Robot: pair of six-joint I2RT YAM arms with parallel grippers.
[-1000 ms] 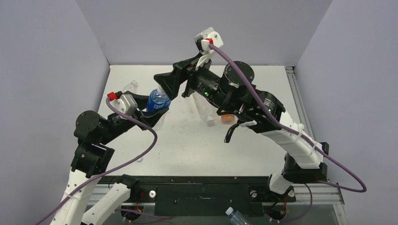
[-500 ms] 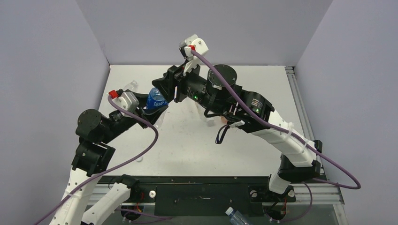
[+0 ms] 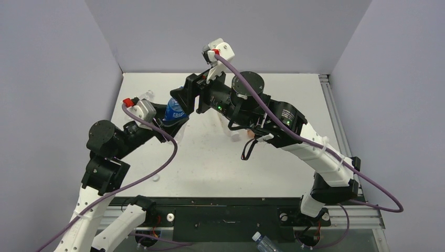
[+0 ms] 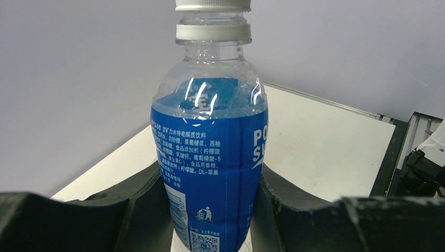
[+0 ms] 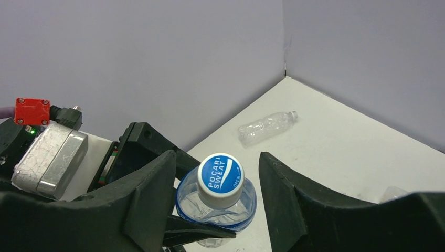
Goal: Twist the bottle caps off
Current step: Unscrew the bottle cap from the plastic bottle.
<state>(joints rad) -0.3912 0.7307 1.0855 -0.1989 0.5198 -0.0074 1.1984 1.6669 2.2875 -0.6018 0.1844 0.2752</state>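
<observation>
Bottle cap [image 5: 220,177]: blue top, white ridged side, seated on the neck of the blue-labelled bottle [image 4: 210,157], lower centre of the right wrist view. The bottle is upright, with the left gripper [image 4: 210,181] clamped around its body. Right gripper [image 5: 216,156] straddles the cap, jaws apart, a gap on each side, holding nothing. A clear bottle [image 5: 265,126] lies on its side on the white table [image 5: 341,147], right of centre.

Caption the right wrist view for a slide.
Right gripper open around the blue-topped cap of a bottle clamped by the left gripper.
</observation>
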